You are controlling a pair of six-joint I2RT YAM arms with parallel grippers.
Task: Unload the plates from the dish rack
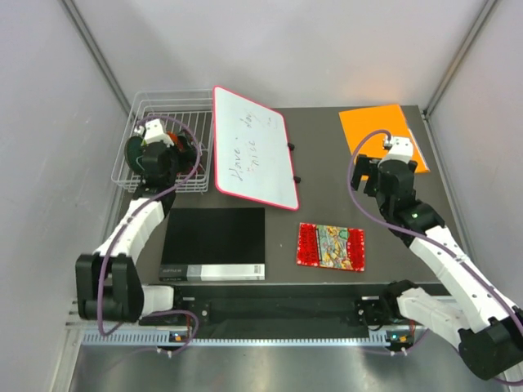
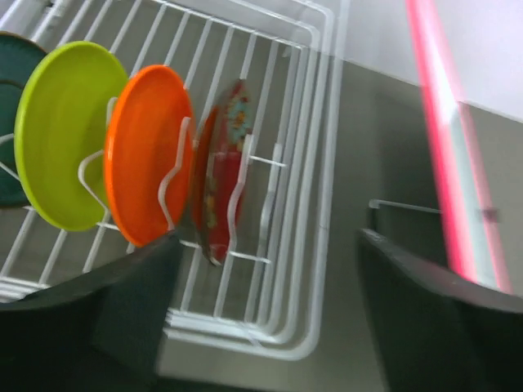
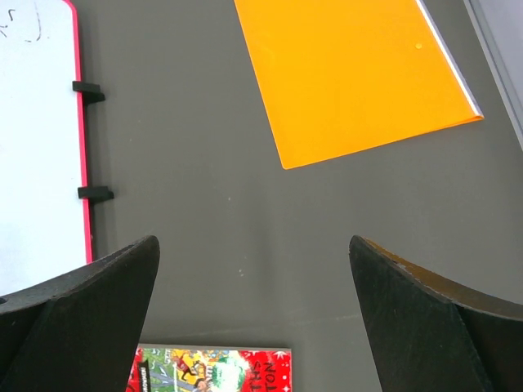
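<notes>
The white wire dish rack [image 2: 319, 163] holds the plates upright between its prongs: dark teal [image 2: 10, 122], lime green [image 2: 61, 135], plain orange [image 2: 147, 151] and dark red patterned [image 2: 219, 171]. My left gripper [image 2: 270, 318] is open and empty. It hovers above the rack's corner, just past the red patterned plate, touching nothing. In the top view the rack [image 1: 167, 102] stands at the far left, and my left gripper [image 1: 167, 155] hides part of the plates. My right gripper [image 3: 255, 310] is open and empty above bare table, and in the top view it [image 1: 384, 181] is at the right.
A pink-edged whiteboard [image 1: 253, 147] lies right of the rack; its edge [image 2: 441, 139] is close to my left gripper. An orange sheet [image 1: 382, 135] lies at the far right, a red patterned mat [image 1: 331, 246] front centre, and a black book [image 1: 214, 243] front left.
</notes>
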